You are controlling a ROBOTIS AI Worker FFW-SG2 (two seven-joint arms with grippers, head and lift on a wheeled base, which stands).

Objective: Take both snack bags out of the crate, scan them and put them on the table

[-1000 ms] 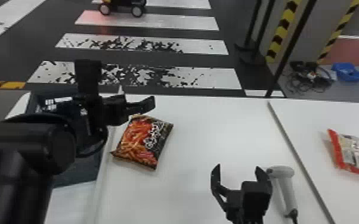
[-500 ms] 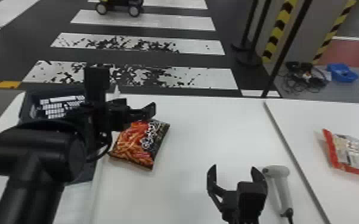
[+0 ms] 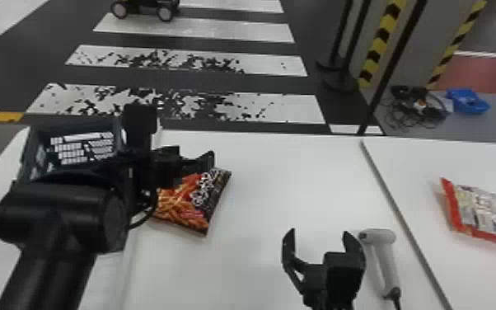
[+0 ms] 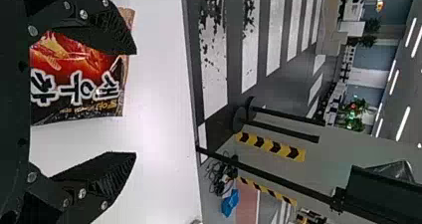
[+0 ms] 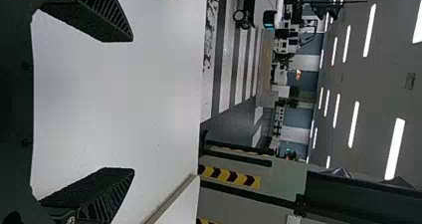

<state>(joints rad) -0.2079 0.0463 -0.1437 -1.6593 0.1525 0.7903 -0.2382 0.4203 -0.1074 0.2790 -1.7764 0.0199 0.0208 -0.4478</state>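
My left gripper [image 3: 189, 161] is at the far left corner of the orange-and-black snack bag [image 3: 189, 202], which lies flat on the white table. In the left wrist view, my left gripper [image 4: 135, 103] stands open, with the bag [image 4: 74, 79] beyond one finger and reaching partly between the two. The dark crate [image 3: 33, 154] is at the left, partly behind the left arm. A red-and-white snack bag [image 3: 488, 212] lies at the far right. My right gripper [image 3: 319, 233] is parked open beside the grey scanner [image 3: 387, 255]; in the right wrist view, my right gripper [image 5: 133, 104] holds nothing.
A seam [image 3: 403, 222] crosses the white table [image 3: 284, 177] between the scanner and the red-and-white bag. Past the table's far edge are a striped floor, dark poles, cables and a blue tray [image 3: 467, 101].
The left arm has moved right, away from the crate, and its gripper stands nearer over the orange-and-black bag. The head view has shifted slightly. The right arm keeps its place by the scanner.
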